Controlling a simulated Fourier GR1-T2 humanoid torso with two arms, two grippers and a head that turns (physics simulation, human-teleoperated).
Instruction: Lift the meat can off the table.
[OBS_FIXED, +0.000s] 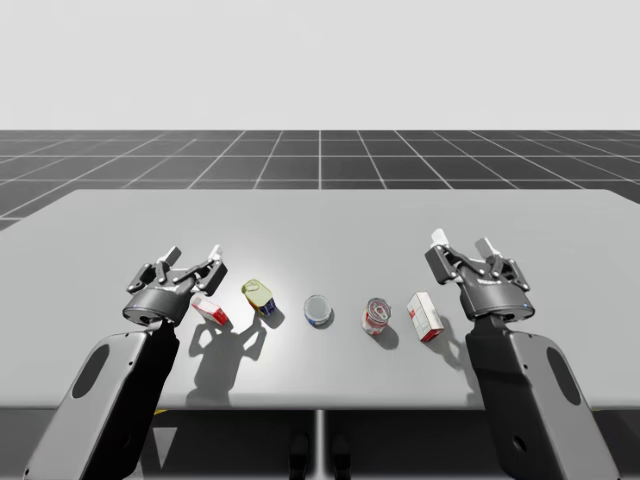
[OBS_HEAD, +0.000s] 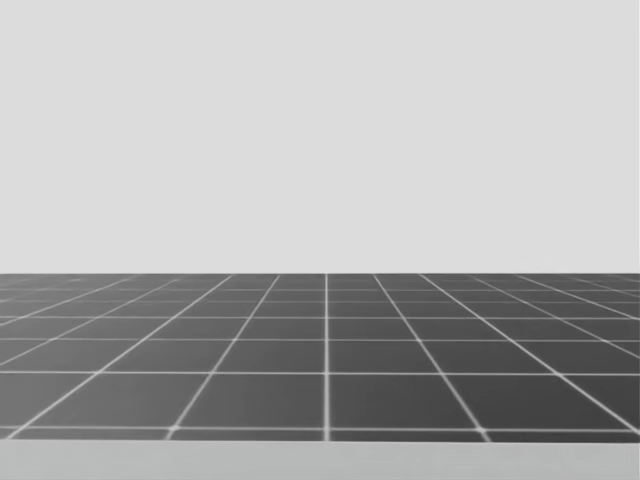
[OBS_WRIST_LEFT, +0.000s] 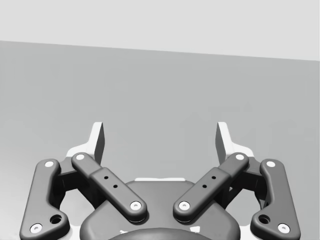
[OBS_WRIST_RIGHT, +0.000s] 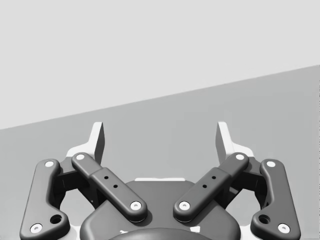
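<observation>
High view: meat can (OBS_FIXED: 259, 298) sits on table (OBS_FIXED: 320, 225), between red-white box (OBS_FIXED: 210, 311) and round silver can (OBS_FIXED: 318, 309), near left gripper (OBS_FIXED: 193, 252), spread wide. Right gripper (OBS_FIXED: 462, 241) is also spread. Crowding risks nudging the box. Wrist views: fingers (OBS_WRIST_LEFT: 97, 142) apart, aimed over bare table; closing here likely misses.

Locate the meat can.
High view: the yellow-and-blue meat can sits left of centre on the table, between the red-and-white box by my left gripper and the flat silver can.
</observation>
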